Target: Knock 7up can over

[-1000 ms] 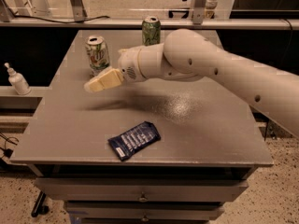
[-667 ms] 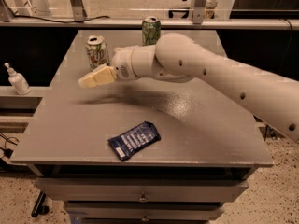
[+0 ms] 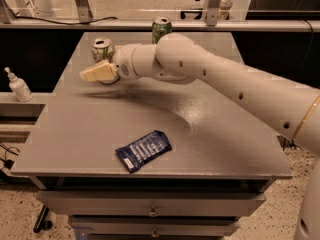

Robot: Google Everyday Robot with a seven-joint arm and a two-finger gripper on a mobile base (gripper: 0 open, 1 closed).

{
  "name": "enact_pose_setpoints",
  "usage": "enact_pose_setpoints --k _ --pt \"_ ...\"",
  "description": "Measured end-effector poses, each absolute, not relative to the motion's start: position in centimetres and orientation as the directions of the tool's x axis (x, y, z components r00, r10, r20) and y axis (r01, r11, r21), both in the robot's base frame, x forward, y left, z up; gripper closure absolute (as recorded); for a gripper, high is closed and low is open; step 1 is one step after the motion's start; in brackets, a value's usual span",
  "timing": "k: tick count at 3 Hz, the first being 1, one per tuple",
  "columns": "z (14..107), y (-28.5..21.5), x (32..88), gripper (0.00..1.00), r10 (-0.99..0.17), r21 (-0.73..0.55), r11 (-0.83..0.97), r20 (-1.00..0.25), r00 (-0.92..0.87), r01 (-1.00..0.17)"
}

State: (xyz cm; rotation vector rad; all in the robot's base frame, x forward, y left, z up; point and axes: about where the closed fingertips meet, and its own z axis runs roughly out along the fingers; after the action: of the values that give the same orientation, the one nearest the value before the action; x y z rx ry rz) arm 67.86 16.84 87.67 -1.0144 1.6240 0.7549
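Hovering low over back-left of table point(image 3: 225, 134), gripper point(image 3: 97, 73) mostly open, empty, just in front of upright 7up can point(image 3: 102, 49); looks set for shove, not grasp; green can point(image 3: 161, 29) well apart

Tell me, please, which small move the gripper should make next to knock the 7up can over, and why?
Probably a short push away from the camera, into the 7up can. It stands upright, and the gripper sits in front of its lower part; whether they touch I cannot tell. The darker green can stands aside, so it seems safe.
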Motion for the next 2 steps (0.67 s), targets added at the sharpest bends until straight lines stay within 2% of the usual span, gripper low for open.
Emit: enact_pose_setpoints --k 2 --pt "87.8 15.4 68.9 0.65 -0.254 -0.025 0.473 -0.961 -0.109 -0.881"
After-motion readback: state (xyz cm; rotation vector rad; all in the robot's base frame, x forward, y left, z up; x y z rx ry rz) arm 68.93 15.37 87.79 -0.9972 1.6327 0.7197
